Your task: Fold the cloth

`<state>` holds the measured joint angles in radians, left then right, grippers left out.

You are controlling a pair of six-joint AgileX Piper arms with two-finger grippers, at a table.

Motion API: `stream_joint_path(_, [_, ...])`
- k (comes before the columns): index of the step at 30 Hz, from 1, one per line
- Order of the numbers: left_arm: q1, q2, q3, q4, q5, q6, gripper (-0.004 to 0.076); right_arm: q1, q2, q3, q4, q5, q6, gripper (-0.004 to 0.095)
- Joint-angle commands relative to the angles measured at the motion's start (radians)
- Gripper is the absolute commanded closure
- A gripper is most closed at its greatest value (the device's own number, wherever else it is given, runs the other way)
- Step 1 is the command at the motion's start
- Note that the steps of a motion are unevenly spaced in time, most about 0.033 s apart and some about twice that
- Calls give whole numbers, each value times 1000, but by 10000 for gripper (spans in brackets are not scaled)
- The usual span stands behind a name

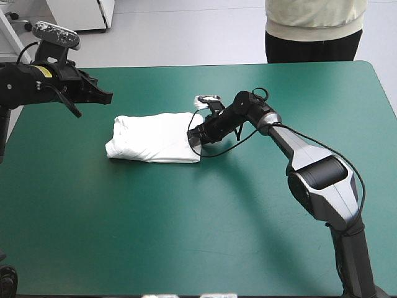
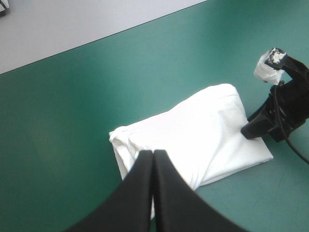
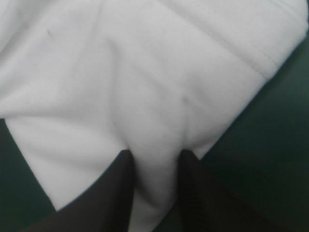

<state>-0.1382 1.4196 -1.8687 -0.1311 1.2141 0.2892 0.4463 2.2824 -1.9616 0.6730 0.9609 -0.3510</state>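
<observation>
A: T-shirt point(image 1: 155, 138) is lying where?
B: Folded, left of the middle of the table point(image 1: 186, 236), toward the back. The right gripper point(image 1: 193, 135) is pinching its right edge; the left gripper point(image 1: 109, 97) is hovering well apart, fingers pressed together.

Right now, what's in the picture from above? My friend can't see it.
A folded white T-shirt lies in the back left part of a teal-green table. The right tool pinches its right edge; the left tool hangs shut near the table's left edge.
</observation>
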Motion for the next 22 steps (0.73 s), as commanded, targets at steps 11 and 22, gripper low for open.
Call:
stream_joint_path(11, [0, -28, -24, -20, -75, -8, 733, -56, -172, -17, -158, 103, -31, 904])
stream_joint_path(22, [0, -28, -24, -53, -70, -10, 733, -428, -322, 122, -347, 216, -1, 904])
